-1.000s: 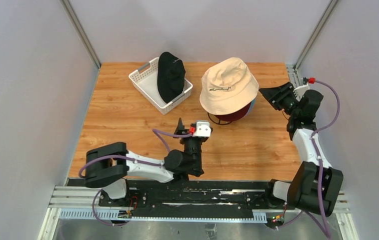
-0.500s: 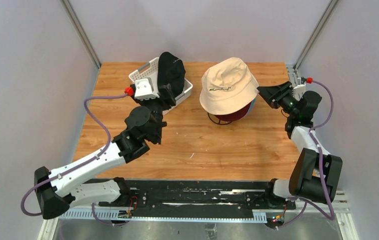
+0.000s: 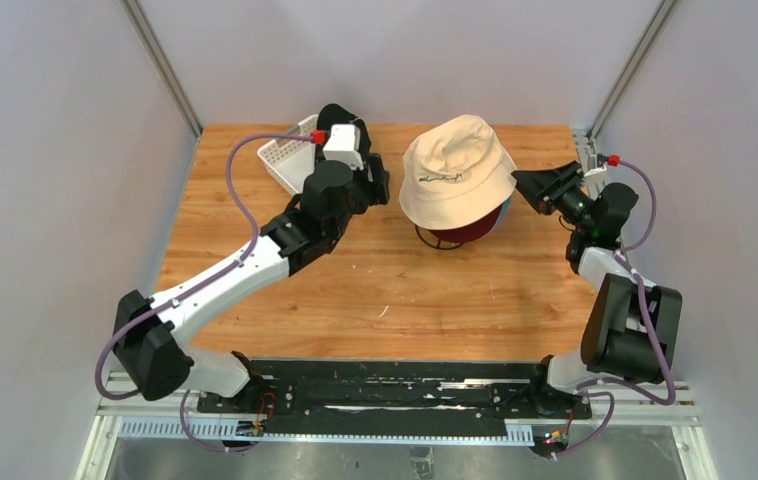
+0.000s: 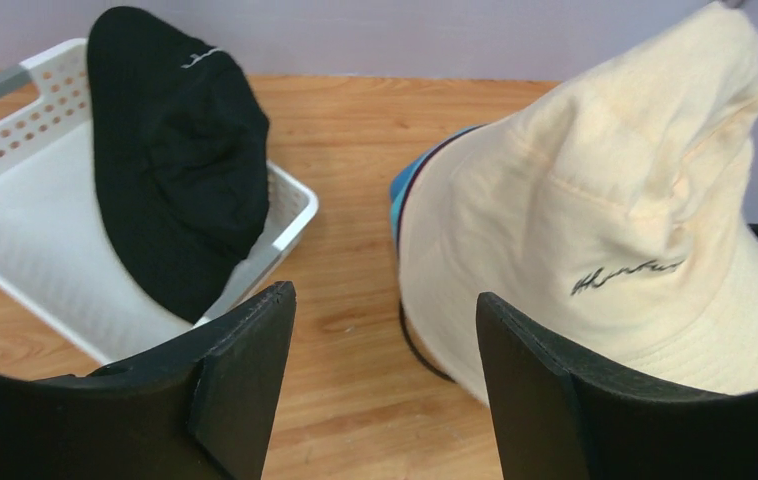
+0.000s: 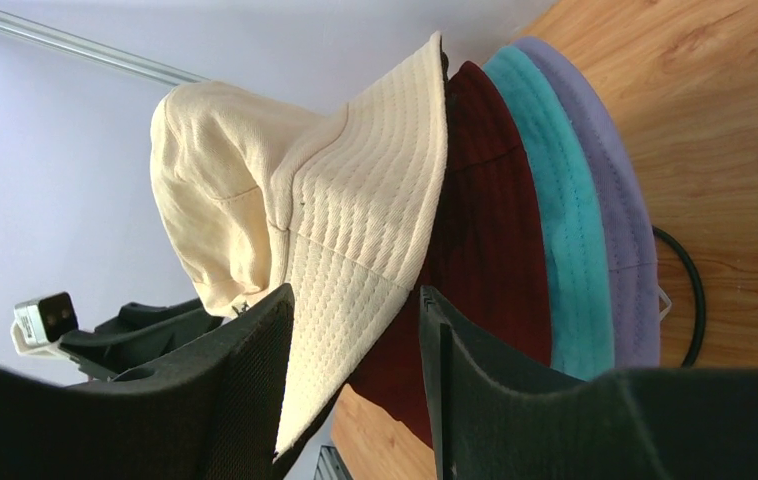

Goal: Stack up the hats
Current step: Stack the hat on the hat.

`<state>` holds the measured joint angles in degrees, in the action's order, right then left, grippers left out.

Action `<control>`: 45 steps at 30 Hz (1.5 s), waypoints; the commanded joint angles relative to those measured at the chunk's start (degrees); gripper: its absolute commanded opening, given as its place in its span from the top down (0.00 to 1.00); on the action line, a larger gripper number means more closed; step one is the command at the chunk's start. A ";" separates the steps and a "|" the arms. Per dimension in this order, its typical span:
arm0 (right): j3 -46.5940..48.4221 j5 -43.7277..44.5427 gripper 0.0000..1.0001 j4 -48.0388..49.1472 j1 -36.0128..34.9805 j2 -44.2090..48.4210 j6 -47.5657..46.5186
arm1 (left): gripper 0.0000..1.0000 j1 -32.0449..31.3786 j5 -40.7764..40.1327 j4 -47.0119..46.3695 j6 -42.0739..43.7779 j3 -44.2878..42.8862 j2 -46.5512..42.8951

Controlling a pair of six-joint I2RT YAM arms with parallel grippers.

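While the left gripper (image 4: 383, 320) hangs above the near corner of the basket (image 4: 15, 240), its fingers are spread wide and there is nothing between them. The black hat (image 4: 175, 150) stands on its edge inside this white basket and leans on the rim. To the right of the basket, well apart from it, the other hats sit one over another on a black wire stand (image 5: 690, 290), which rests on the wooden surface (image 3: 405, 290). The beige hat (image 3: 455, 170) is on top. Under its brim the right wrist view shows the brims of the red hat (image 5: 485, 250), the teal hat (image 5: 565, 220) and the lavender hat (image 5: 625, 230), in this order going down. The right gripper (image 5: 353, 295) is just beside the right side of the stack, with its fingers apart. The beige brim appears in the gap between them, but I cannot tell if the fingers touch it.
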<state>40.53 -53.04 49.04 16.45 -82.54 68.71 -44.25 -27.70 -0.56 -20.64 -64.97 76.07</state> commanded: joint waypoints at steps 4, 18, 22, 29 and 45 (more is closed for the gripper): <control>-0.75 -2.58 0.51 8.93 -1.35 -2.62 4.55 | 0.29 2.19 7.06 -2.15 -1.35 -8.31 6.13; -0.08 -2.61 0.51 28.48 -4.11 -11.02 17.38 | 0.29 4.79 13.57 -2.20 -0.54 -25.43 19.68; 0.21 -2.41 0.54 32.36 -4.68 -12.48 19.48 | 0.30 4.79 14.58 -2.43 -0.98 -26.43 21.05; -0.17 -2.42 0.90 29.49 -4.58 -10.84 17.48 | 0.31 4.79 15.48 -3.30 -1.20 -25.74 22.15; -0.69 5.55 0.99 -17.59 -2.69 1.61 -17.30 | 0.33 4.79 17.79 -6.70 -4.00 -21.83 24.56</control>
<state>39.70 -50.37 42.98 12.93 -79.88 60.75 -39.83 -10.85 -5.02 -23.42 -87.81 99.53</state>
